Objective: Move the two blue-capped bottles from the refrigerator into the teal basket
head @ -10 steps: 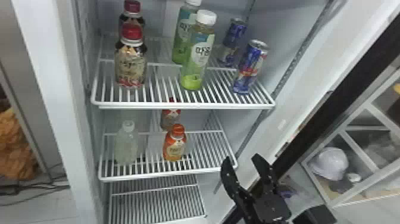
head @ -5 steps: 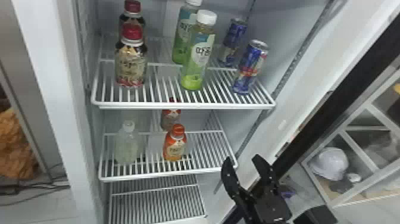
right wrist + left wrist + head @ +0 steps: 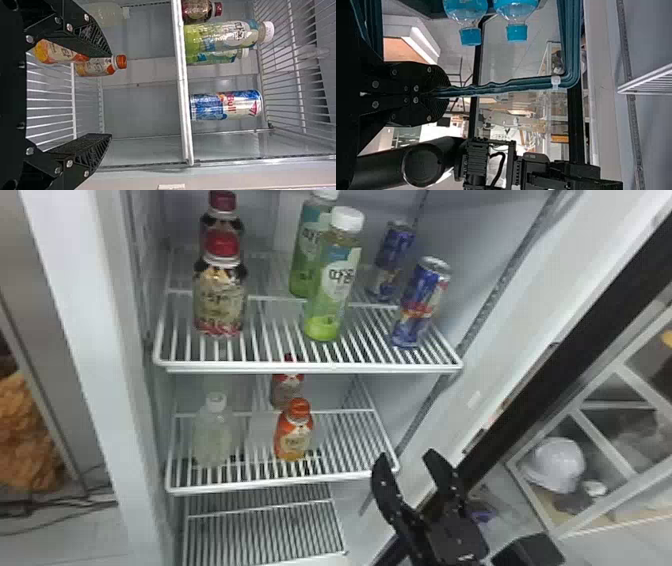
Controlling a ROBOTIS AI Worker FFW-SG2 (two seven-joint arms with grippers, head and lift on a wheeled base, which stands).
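Refrigerator (image 3: 90, 340) stands big and open, and beside it the teal basket (image 3: 574, 43) has its thin edge pinched by the left claw (image 3: 447, 94), while the right claw (image 3: 406, 457) is spread wide with nothing in it. Two bottles (image 3: 466, 8) (image 3: 516, 8) look to be inside the basket, side by side, smooth and clear, so they may be slippery, a bit heavy if full, and squashy if squeezed hard; the best grip is likely round the middle, well under the little blue caps (image 3: 470, 36) (image 3: 517, 33).
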